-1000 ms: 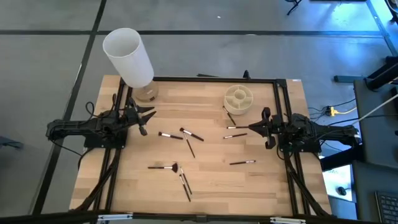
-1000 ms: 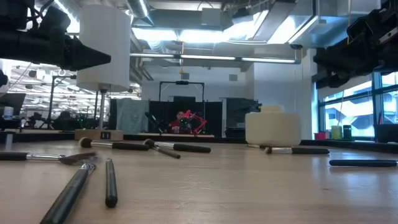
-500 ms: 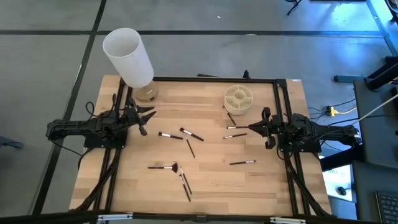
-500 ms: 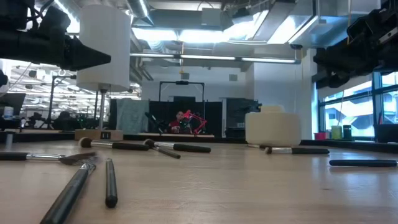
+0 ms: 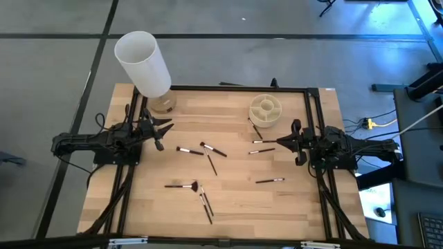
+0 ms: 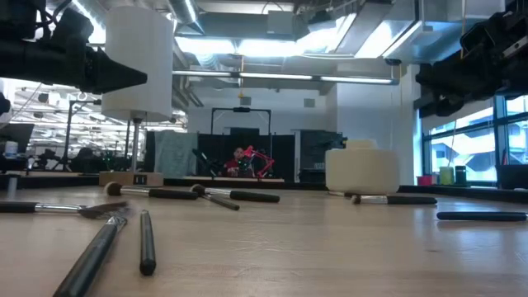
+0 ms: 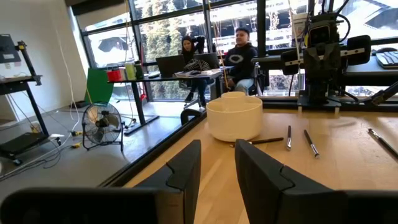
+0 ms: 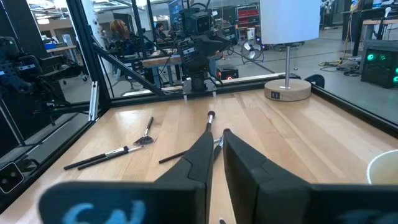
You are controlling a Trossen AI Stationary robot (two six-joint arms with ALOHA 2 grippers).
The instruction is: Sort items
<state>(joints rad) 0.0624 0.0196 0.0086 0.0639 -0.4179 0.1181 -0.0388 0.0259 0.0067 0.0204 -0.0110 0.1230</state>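
Pale wood makes up the table point(image 5: 228, 200), and the brushes lie scattered over its middle. Nearest the front edge in the high view, two thin sticks point(image 5: 205, 205) lie almost touching, and just behind them is a fan-tipped brush point(image 5: 182, 185). To the right of these, well apart, lies a single stick point(image 5: 269, 180). Farther back, near the table's centre, a short brush point(image 5: 188, 150) and a dark-tipped brush point(image 5: 212, 149) lie side by side, with another thin stick point(image 5: 212, 164) just in front of them. Toward the right arm, two silver-ended sticks point(image 5: 261, 146) lie close together, and one more stick point(image 5: 254, 128) leans in against the beige cup point(image 5: 266, 110) at the back.

The left gripper point(image 5: 160, 132) hangs above the left side of the table, its fingers point(image 7: 186, 165) a little apart and holding nothing. The right gripper point(image 5: 284, 143) hangs above the right side, beside the two silver-ended sticks, its fingers point(image 8: 200, 156) close together with only a narrow gap and nothing between them.

At the back left corner a tall white cylinder point(image 5: 142, 62) stands on a round wooden base point(image 5: 163, 105). Beyond the table, the left wrist view shows seated people point(image 7: 237, 58) at desks.
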